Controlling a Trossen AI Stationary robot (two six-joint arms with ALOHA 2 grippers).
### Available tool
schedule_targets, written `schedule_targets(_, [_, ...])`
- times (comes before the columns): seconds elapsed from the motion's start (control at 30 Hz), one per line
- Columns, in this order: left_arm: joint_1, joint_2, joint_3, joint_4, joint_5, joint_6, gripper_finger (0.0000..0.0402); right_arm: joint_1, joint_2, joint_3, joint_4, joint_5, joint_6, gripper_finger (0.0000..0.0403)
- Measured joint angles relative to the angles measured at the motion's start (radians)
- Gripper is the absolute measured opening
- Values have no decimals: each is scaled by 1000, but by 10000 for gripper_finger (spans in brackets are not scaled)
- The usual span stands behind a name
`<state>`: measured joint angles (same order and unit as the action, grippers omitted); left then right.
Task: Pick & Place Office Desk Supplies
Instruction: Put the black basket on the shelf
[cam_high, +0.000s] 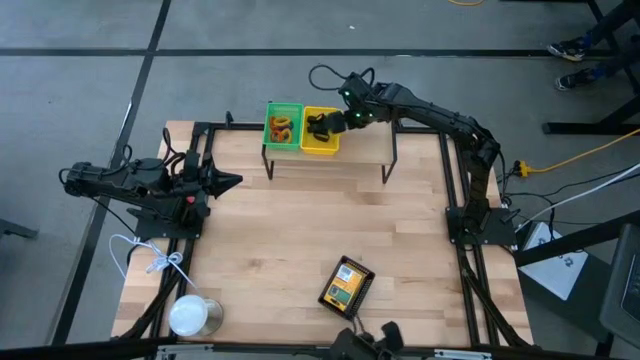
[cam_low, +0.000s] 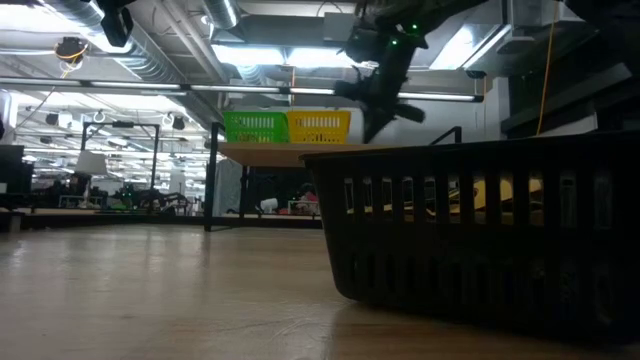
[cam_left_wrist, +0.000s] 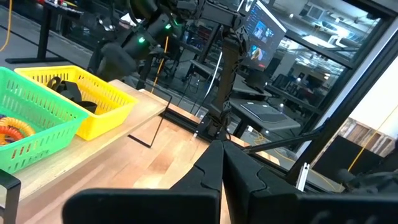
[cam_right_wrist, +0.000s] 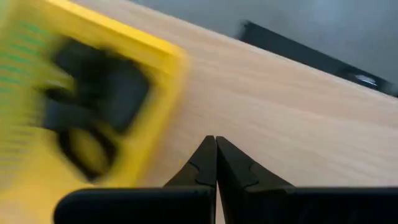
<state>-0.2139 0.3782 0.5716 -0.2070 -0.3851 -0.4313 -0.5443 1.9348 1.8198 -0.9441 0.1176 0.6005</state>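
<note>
A green tray (cam_high: 283, 127) with orange loops (cam_high: 281, 128) and a yellow tray (cam_high: 321, 132) with black clips (cam_left_wrist: 69, 91) stand side by side on a raised wooden shelf (cam_high: 360, 140). My right gripper (cam_right_wrist: 216, 144) hovers shut over the shelf, beside the yellow tray (cam_right_wrist: 93, 106), and holds nothing. In the low view it (cam_low: 375, 100) hangs just right of the yellow tray (cam_low: 318, 127). A black mesh tray (cam_high: 347, 287) with yellow-green printed boxes (cam_high: 346, 283) rests on the table near its near edge. My left gripper (cam_high: 230, 181) waits shut at the table's left side.
A white round can (cam_high: 195, 316) stands at the near left corner, with a white cord (cam_high: 150, 258) lying beside it. The shelf stands on thin black legs (cam_high: 391, 160) at the far edge. Bare wood (cam_high: 320, 220) lies between the shelf and the mesh tray (cam_low: 480, 230).
</note>
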Motion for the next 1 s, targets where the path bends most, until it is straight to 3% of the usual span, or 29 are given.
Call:
schedule_targets(0.2, [0,0,0,-1,8,-3,2,-25,-47,0,-286,91,-47,0])
schedule_targets(0.5, [0,0,0,-8,8,5,7,117,-284,0,-386,104,-51,0])
schedule_targets(0.67, [0,0,0,-8,11,24,8,314,-355,0,-460,94,-25,0])
schedule_targets(0.87, [0,0,0,-8,11,13,8,610,-331,-1,-480,75,67,16])
schedule_targets(1.0, [0,0,0,-9,19,4,8,763,-304,-1,-478,126,181,29])
